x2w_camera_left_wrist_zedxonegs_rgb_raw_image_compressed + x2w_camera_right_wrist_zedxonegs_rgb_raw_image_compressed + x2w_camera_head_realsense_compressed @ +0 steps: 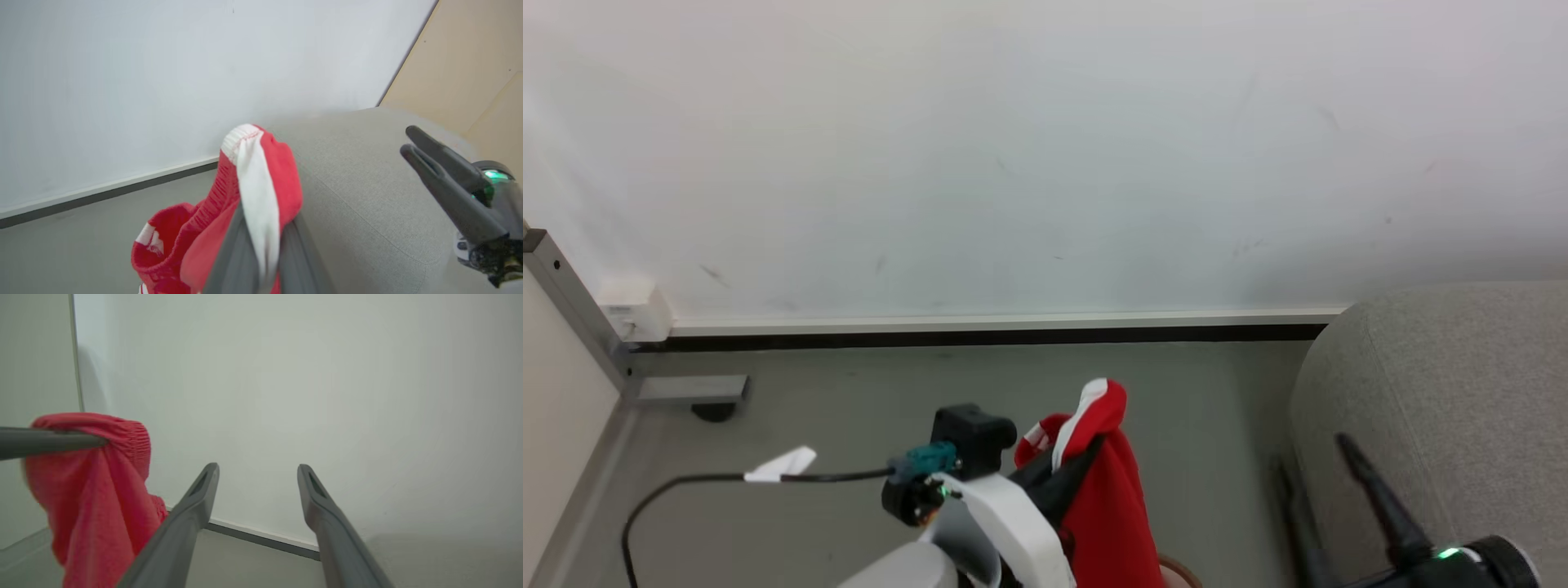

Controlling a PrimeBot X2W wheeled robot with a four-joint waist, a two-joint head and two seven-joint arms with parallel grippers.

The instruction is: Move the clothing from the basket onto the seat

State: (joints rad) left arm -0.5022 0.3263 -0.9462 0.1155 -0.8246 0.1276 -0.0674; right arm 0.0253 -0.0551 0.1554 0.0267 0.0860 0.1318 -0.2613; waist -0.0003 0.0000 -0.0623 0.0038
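My left gripper (1098, 445) is shut on the clothing (1107, 498), a bright red garment with a white stripe that hangs from it above the floor. In the left wrist view the clothing (261, 179) bunches over the gripper's fingers (233, 253), with the grey seat (367, 183) just behind it. The seat (1445, 392) fills the head view's right side. My right gripper (1308, 453) stands open by the seat's near corner, with nothing between its fingers (204, 490). A sliver of light brown rim (1180, 573) below the cloth looks like the basket, and the rest of it is out of view.
A white wall with a dark baseboard (980, 333) runs behind. A grey metal frame foot (686, 390) stands at the left corner. A black cable with a white tag (780, 465) loops over the grey floor. Tan panelling (470, 73) rises beyond the seat.
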